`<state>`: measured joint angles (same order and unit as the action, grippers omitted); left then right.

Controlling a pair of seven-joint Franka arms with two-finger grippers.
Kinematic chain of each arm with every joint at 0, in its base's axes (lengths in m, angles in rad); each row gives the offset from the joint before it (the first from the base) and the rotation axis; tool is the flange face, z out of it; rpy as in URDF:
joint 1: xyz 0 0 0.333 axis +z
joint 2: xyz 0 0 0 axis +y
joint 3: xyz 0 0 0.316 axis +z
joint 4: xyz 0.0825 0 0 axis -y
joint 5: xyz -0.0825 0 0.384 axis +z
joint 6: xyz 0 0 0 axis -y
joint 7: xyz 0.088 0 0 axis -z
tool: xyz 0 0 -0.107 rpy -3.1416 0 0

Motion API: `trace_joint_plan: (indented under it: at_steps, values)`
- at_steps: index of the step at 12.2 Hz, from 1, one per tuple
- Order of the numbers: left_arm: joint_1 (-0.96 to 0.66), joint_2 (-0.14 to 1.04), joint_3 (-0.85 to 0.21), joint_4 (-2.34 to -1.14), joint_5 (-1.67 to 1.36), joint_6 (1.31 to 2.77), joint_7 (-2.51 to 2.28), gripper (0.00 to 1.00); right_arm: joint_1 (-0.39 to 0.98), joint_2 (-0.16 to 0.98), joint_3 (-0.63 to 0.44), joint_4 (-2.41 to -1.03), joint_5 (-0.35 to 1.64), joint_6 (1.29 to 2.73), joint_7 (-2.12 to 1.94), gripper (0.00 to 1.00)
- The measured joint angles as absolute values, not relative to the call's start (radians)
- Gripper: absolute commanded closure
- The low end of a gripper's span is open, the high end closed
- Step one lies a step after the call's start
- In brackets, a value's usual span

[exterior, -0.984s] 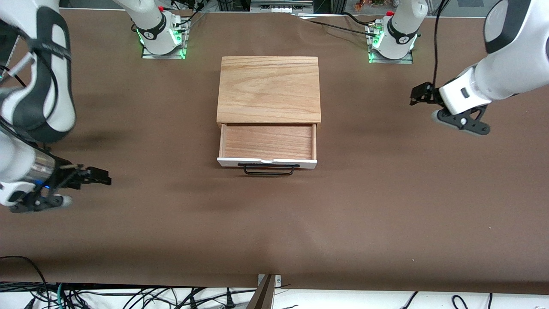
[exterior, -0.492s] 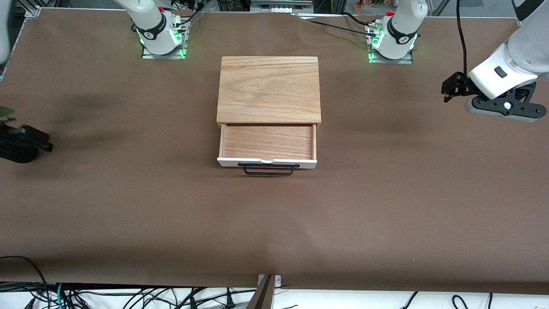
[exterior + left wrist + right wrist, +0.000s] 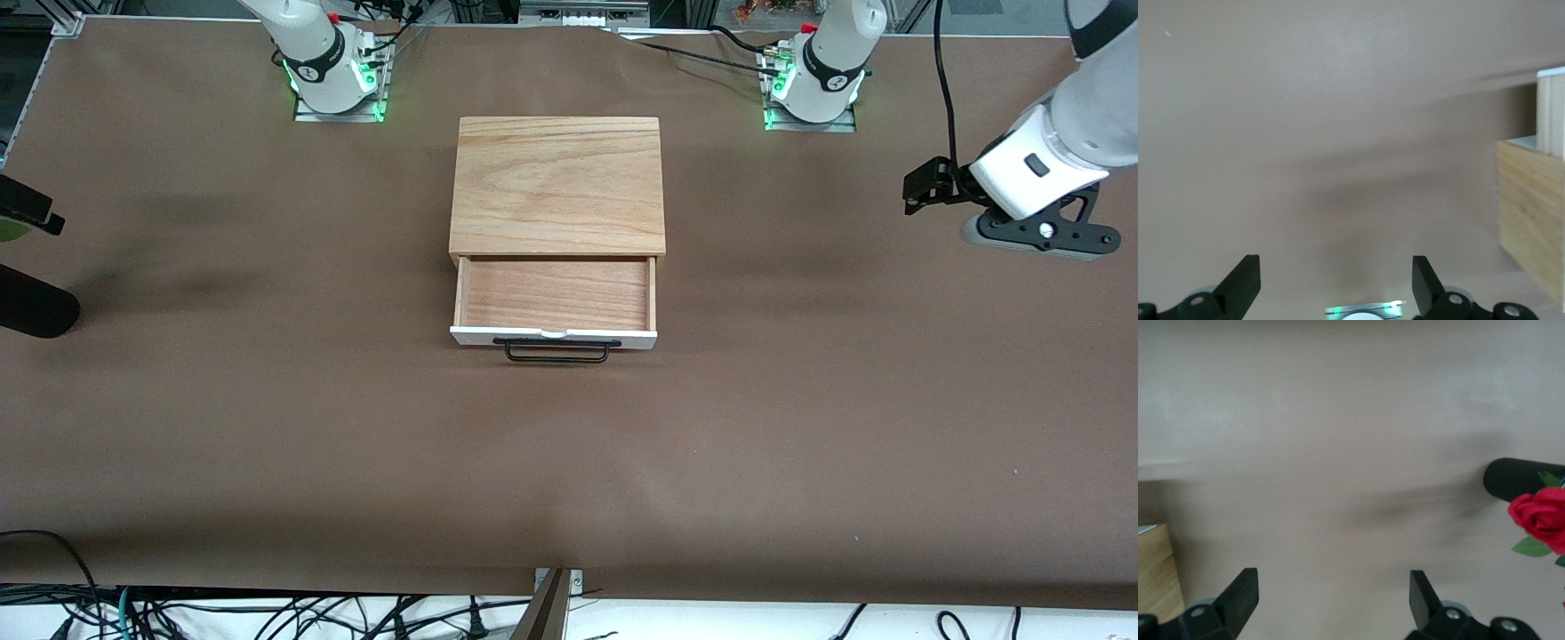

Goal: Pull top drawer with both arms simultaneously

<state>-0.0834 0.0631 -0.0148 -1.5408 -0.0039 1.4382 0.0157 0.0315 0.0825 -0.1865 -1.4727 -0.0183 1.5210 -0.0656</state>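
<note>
The top drawer (image 3: 556,293) stands pulled out of the cabinet on the side toward the front camera. Its light wood floor shows, with the white front panel (image 3: 551,336) and black bar handle (image 3: 557,353) nearest the camera. My left gripper (image 3: 925,187) hangs over bare table toward the left arm's end, well apart from the drawer. In the left wrist view it (image 3: 1336,270) is open and empty. My right gripper (image 3: 1331,587) is open and empty over bare table at the right arm's end, almost out of the front view.
The cabinet's oak top board (image 3: 557,182) sits mid-table; its side shows in the left wrist view (image 3: 1531,213). A black cylinder (image 3: 34,311) lies at the right arm's end of the table. In the right wrist view it (image 3: 1521,479) has a red rose (image 3: 1541,513) beside it.
The right arm has swung away toward its end of the table, nearly leaving the front view. The left gripper has drawn back from the cabinet toward its own end. The drawer has not moved.
</note>
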Motion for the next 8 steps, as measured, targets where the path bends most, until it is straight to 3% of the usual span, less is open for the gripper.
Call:
trace_joint_plan:
  at_steps: [8]
  values:
    - [-0.124,0.063,0.008,-1.538,-0.008,1.438,-0.043,0.00,0.033,0.082,-0.153,-1.532,-0.017,1.527,-0.078,0.00]
